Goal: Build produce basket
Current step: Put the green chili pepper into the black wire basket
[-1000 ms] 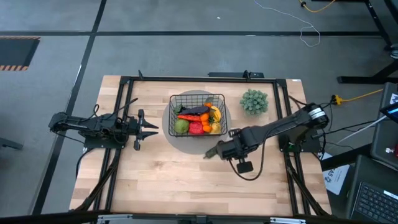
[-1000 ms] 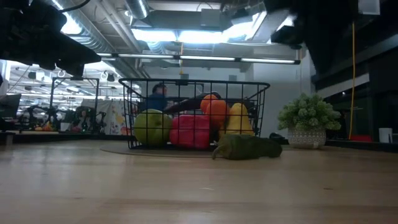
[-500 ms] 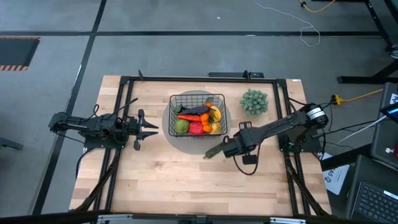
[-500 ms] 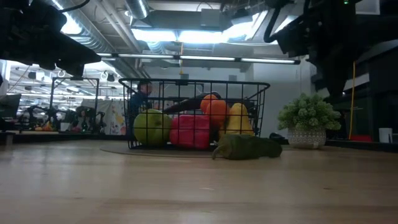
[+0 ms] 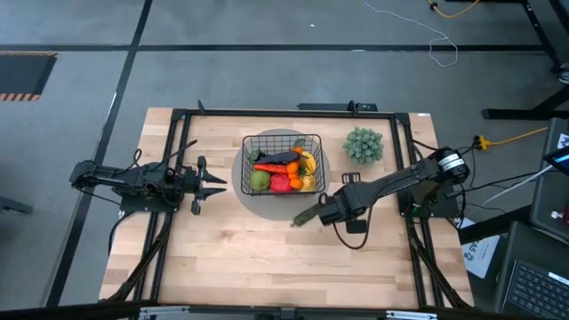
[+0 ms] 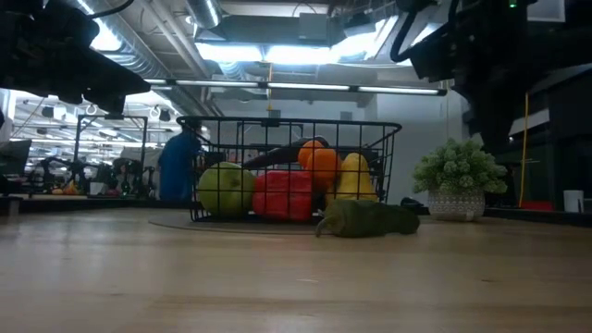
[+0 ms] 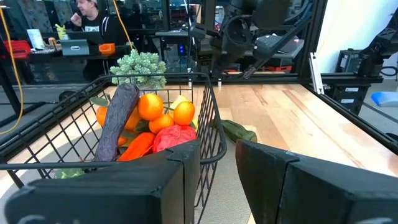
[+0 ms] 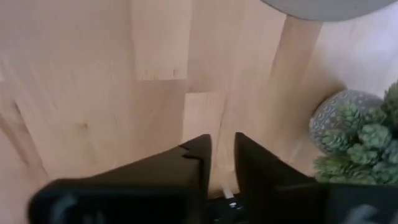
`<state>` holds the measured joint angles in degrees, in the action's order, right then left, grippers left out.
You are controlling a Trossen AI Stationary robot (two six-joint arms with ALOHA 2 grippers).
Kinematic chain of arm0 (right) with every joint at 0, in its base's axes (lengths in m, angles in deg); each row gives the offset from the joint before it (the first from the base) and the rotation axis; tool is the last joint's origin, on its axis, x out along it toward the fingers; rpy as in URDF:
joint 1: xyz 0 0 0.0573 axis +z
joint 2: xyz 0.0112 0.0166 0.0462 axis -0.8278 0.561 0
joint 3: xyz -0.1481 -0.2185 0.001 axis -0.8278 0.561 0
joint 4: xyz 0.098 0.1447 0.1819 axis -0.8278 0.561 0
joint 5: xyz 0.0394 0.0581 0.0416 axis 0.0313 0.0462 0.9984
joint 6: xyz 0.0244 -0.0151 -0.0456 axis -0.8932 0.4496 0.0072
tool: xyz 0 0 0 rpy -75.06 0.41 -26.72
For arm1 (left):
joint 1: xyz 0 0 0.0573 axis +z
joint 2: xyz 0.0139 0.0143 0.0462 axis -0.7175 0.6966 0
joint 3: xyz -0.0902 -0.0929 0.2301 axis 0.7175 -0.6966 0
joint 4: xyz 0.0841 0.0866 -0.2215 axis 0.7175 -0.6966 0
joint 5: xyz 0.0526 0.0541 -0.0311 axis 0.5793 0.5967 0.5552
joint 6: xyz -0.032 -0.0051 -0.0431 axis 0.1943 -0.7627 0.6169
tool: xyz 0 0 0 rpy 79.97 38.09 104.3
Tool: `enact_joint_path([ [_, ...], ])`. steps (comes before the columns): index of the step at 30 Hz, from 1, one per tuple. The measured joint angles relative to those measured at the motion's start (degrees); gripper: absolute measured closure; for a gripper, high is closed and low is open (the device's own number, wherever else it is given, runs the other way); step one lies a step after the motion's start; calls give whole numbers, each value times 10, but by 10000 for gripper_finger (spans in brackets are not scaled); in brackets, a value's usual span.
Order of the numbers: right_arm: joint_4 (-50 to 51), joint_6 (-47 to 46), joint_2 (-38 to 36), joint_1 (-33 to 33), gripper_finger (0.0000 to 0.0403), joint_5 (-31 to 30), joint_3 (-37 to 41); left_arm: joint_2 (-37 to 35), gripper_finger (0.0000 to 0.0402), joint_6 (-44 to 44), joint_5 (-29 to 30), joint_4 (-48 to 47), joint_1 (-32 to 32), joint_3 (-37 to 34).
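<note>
no text, label, brand, number or sign can be read in any of the views. the striped orange and black patch on the floor at the upper left of the high view carries no lettering that can be made out.

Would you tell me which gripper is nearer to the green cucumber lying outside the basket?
The right. The right gripper sits just beside the cucumber on the table; the left gripper waits on the basket's far side.
</note>
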<state>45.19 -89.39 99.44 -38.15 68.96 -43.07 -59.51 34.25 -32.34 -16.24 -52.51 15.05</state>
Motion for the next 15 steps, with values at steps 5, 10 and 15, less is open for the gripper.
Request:
enact_joint_path([
  [5, -28, 43, 0, 0, 292, 0, 0, 0, 308, 0, 0, 0, 0, 0],
  [10, -105, 76, 0, 0, 253, 1, 0, 0, 308, 0, 0, 0, 0, 0],
  [15, -193, 182, 0, 10, 240, 1, 0, 0, 308, 0, 0, 0, 0, 0],
])
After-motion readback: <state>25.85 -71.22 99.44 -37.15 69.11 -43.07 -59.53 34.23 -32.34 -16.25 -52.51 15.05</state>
